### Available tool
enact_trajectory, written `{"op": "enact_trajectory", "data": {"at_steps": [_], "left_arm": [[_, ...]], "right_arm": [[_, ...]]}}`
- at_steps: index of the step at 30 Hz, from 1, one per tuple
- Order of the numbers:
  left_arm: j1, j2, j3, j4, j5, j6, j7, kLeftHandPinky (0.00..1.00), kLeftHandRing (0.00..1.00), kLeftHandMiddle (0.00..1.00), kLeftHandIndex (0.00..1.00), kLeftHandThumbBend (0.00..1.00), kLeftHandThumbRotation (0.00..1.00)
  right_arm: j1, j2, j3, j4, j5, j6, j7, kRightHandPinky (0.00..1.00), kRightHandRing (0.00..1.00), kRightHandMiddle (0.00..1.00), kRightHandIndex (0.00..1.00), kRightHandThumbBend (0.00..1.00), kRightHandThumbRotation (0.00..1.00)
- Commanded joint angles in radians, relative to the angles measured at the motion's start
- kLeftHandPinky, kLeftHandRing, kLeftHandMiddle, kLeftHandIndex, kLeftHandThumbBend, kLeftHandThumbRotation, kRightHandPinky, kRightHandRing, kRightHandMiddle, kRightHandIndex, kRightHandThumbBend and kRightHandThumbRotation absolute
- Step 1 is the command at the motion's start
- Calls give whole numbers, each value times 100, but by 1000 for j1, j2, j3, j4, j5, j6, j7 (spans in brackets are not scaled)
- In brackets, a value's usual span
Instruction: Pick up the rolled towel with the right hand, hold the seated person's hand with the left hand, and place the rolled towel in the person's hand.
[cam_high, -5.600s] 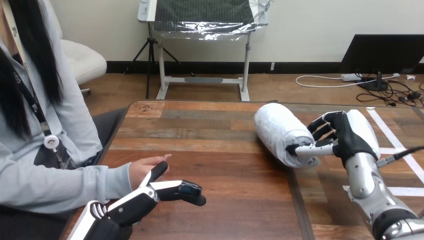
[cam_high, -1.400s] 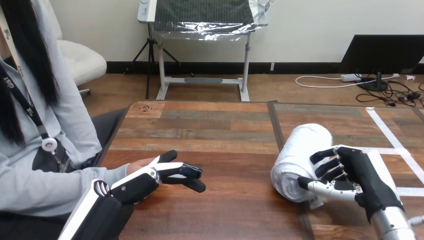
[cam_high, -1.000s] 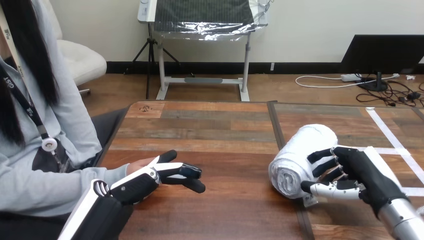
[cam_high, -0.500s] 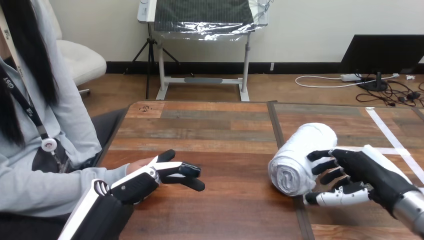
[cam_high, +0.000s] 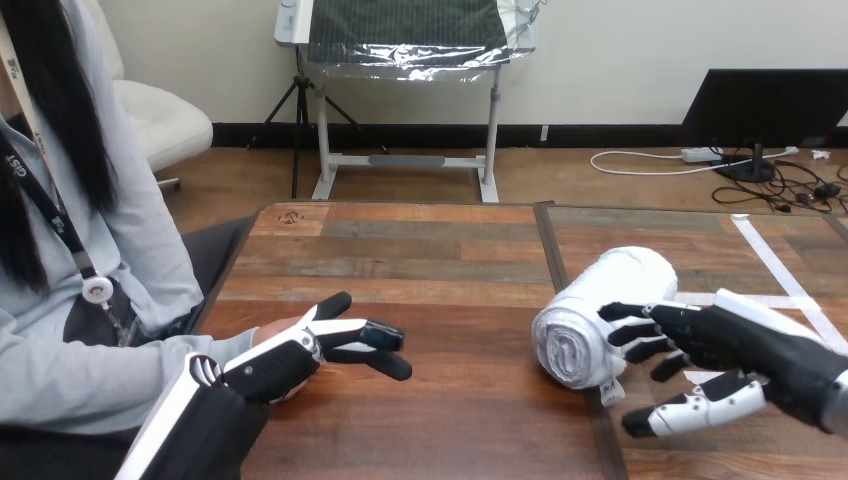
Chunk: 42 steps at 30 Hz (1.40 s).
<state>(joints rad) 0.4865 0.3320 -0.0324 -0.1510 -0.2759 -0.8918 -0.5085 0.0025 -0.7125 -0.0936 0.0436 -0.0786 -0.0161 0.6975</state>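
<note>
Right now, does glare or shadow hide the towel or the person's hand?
Head view: even light, no glare on the table; the rolled towel is bright, yet its spiral end reads; the left hand, not shadow, covers most of the person's hand; the right hand shows plainly.

So the left arm comes up from the bottom-left corner, angled toward the middle. The left hand is palm down, fingers reaching right, nearly straight with just the tips drooping, thumb poking up and away. The right hand comes in low from the right, back facing up, fingers splayed and pointing left, thumb apart underneath them. Its wrist sits right at the edge, so the forearm angle is hard to call.
</note>
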Motion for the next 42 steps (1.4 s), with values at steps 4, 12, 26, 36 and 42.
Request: {"op": "enact_trajectory", "data": {"at_steps": [4,12,26,36,42], "left_arm": [[-69,-21,-13,5,-8,-5,5,97,70,67,72,86,52],[-80,-48,-11,17,21,-10,21,97,69,66,71,88,55],[-93,-71,-27,31,25,-22,15,97,70,65,70,86,55],[-94,-76,-31,36,27,-26,15,97,71,65,71,86,56],[-94,-69,-39,38,21,-23,9,97,70,65,71,85,56]], "right_arm": [[-96,-87,-69,1,102,-90,82,72,79,83,88,74,15],[-145,-157,-105,2,150,-93,137,69,76,81,84,74,14],[-224,-260,-145,25,139,-117,146,65,73,77,79,78,9],[-295,-327,-160,51,88,-177,118,63,70,74,76,86,12],[-374,-343,-129,116,69,-223,116,63,70,73,75,91,12]]}}
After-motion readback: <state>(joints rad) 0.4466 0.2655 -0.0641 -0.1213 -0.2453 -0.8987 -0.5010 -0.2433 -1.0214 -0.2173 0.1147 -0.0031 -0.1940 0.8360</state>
